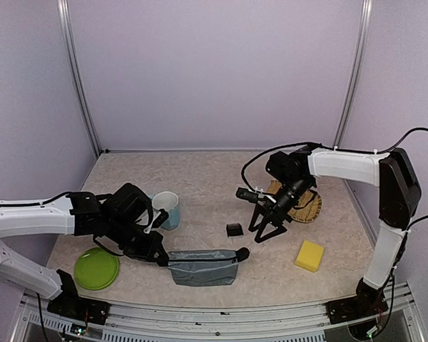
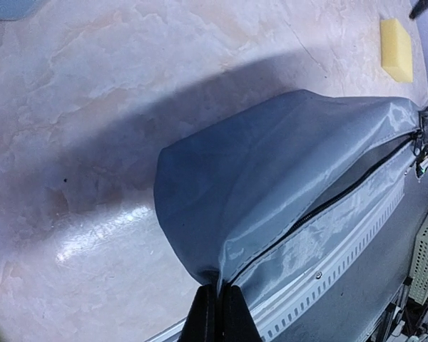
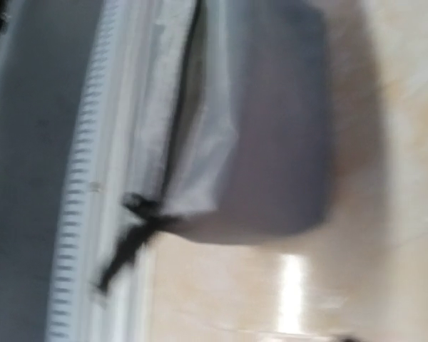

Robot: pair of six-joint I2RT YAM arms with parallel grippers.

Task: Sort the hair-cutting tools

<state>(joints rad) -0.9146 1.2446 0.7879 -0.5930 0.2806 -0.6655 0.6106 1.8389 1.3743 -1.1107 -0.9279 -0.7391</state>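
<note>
A small black comb (image 1: 234, 229) lies on the table just left of my right gripper (image 1: 263, 231). That gripper hangs open above the table, with nothing between its fingers. My left gripper (image 1: 160, 256) is shut on the left corner of a grey zip pouch (image 1: 202, 267). In the left wrist view its fingertips (image 2: 208, 313) pinch the pouch (image 2: 285, 178) at the end of the zip. The blurred right wrist view shows the pouch (image 3: 271, 121) and its black zip pull (image 3: 139, 217), but not my own fingers. I cannot make out the scissors or the clipper.
A light-blue cup (image 1: 167, 209) stands behind my left gripper. A green plate (image 1: 96, 268) lies near left. A round wooden tray (image 1: 310, 206) sits under my right arm. A yellow sponge (image 1: 309, 255) lies near right. The pouch lies close to the table's front rail (image 2: 357, 249).
</note>
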